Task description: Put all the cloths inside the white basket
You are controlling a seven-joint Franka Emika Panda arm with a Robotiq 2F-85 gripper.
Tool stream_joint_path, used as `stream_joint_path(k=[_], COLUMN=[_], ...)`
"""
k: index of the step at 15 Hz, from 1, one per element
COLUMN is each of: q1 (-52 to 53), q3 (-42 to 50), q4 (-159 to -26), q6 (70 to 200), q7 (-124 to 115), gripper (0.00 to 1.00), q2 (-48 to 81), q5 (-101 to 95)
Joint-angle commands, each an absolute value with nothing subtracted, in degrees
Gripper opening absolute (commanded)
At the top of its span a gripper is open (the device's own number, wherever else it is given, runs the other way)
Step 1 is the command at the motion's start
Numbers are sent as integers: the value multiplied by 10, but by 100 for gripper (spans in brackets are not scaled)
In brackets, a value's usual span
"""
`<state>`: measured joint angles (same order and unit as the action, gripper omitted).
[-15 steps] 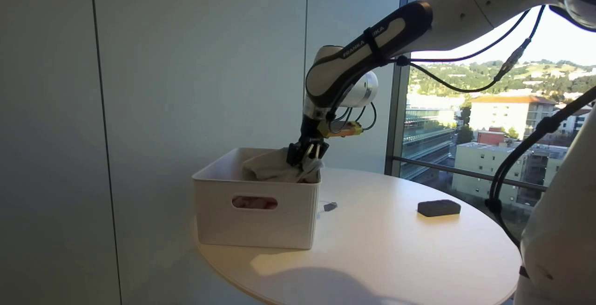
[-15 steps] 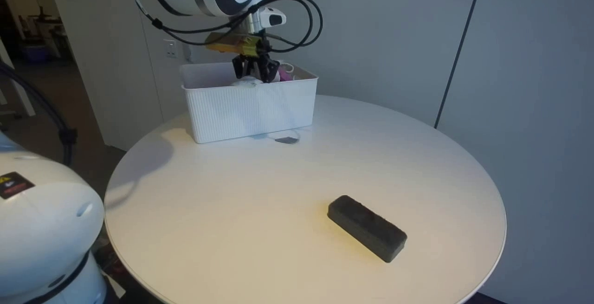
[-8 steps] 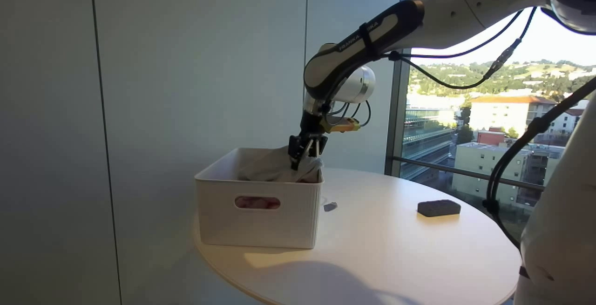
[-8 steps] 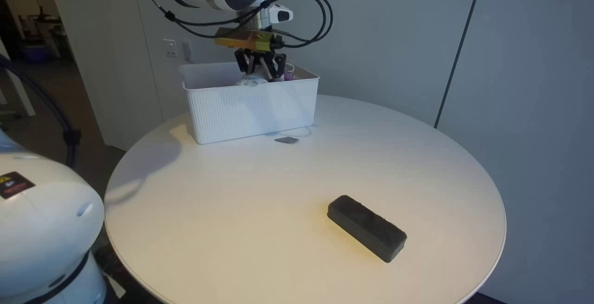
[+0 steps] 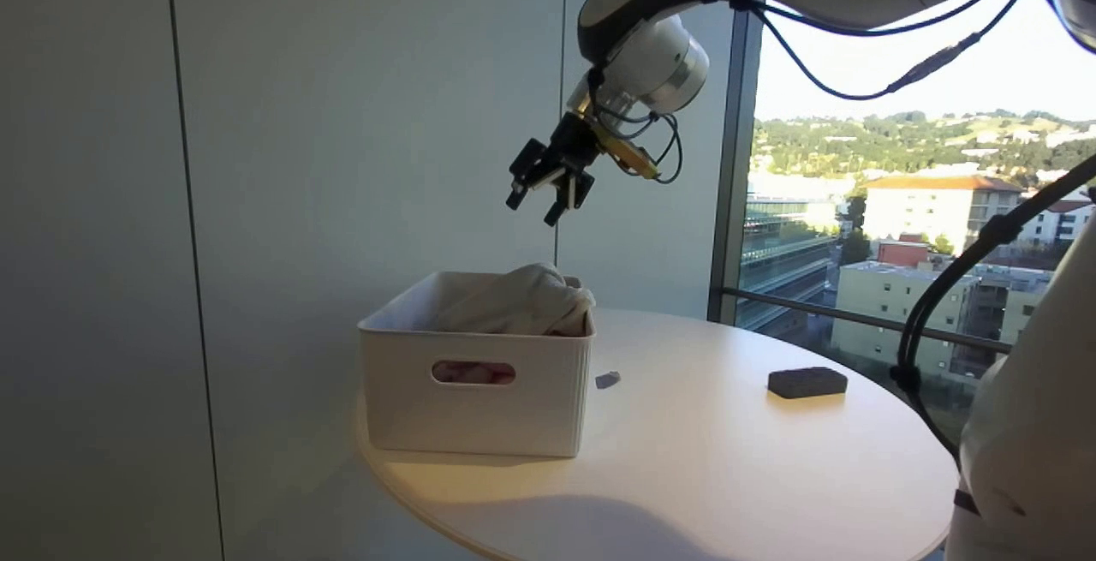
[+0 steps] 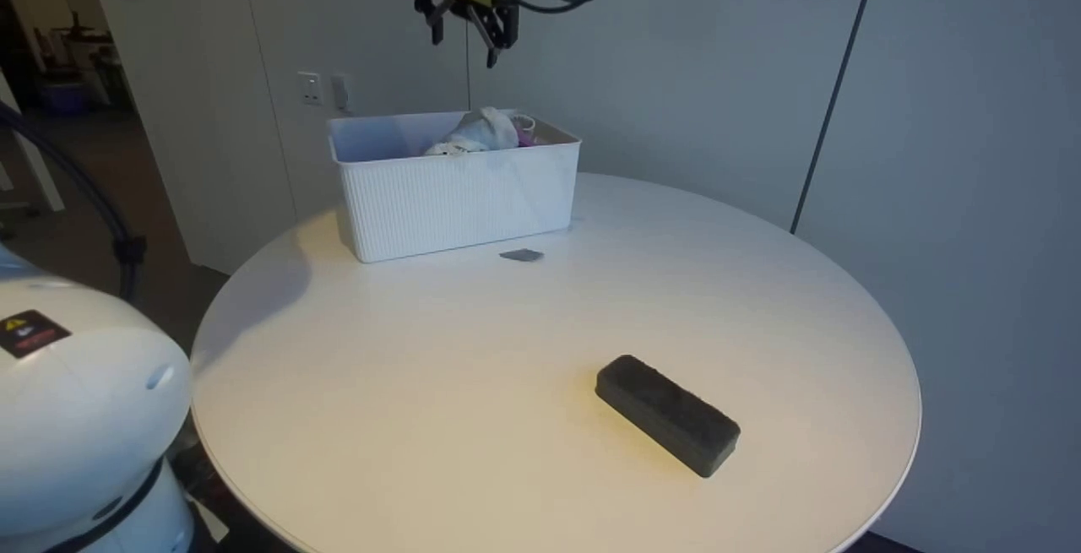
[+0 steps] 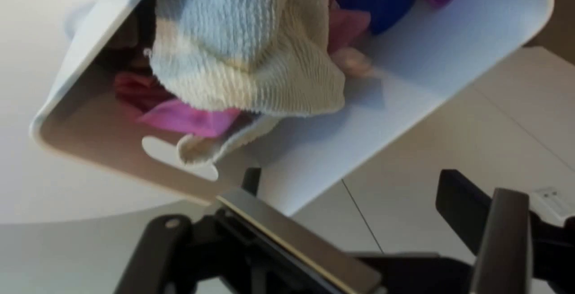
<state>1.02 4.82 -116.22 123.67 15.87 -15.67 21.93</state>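
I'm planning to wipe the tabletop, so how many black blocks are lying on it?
1: the oblong black block lies on the round table, apart from the white basket, in both exterior views. The basket may hide others.

Your brightest light is the window (image 5: 899,227) at the right of an exterior view, its sky (image 5: 1010,64) blown to white; the wall (image 5: 360,158) on the left is dim grey. In both exterior views a soft shadow (image 6: 253,300) falls across the warmly lit tabletop (image 6: 473,384). Your wrist view is slightly soft, though the cloth (image 7: 238,29) shows its weave; the basket (image 7: 449,47) looks bluish at upper right.
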Motion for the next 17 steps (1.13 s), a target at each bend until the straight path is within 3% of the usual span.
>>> stream_joint_path(k=[1, 10, 17], q1=[-19, -135, -133], q3=[55, 81, 100], q4=[-1139, -1244, -1274], q6=[1248, 1163, 1136], q7=[95, -43, -41], gripper=[100, 100, 100], q2=[-216, -285, -261], q5=[175, -17, -6])
